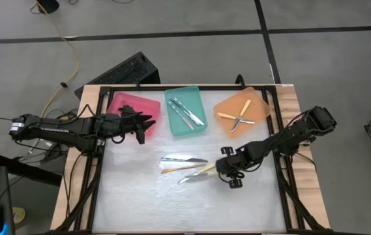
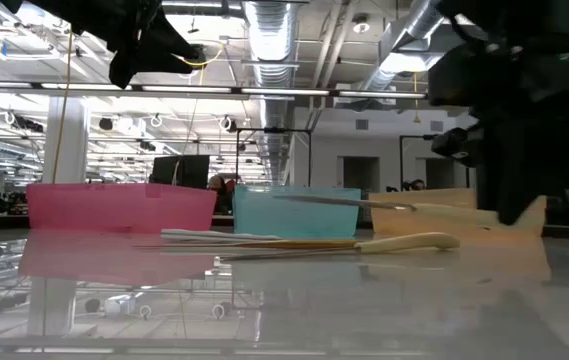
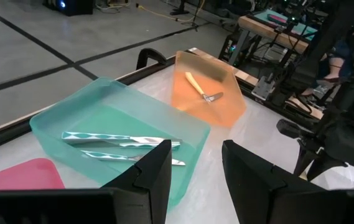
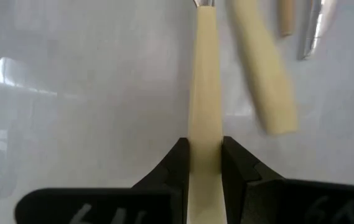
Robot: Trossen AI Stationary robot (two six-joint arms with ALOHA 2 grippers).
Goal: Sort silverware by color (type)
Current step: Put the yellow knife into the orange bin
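My right gripper is at the table's middle right, shut on a pale yellow utensil. A second pale yellow utensil, an orange one and a silvery one lie flat on the table just left of it. Two silvery utensils lie in the teal tray. Pale yellow ones lie crossed in the orange tray. My left gripper hangs open and empty over the pink tray's right edge. My right gripper pinches the pale yellow utensil's handle by its two long sides, between the two fingers, near the handle's free end. The fingers slant down from the table's right. The utensil sticks out ahead of them toward the table's left, metal end farthest away.
The three trays stand in a row along the table's far edge, pink, teal, orange from left to right. A black frame borders the white work surface. Bare surface lies nearer than the loose utensils.
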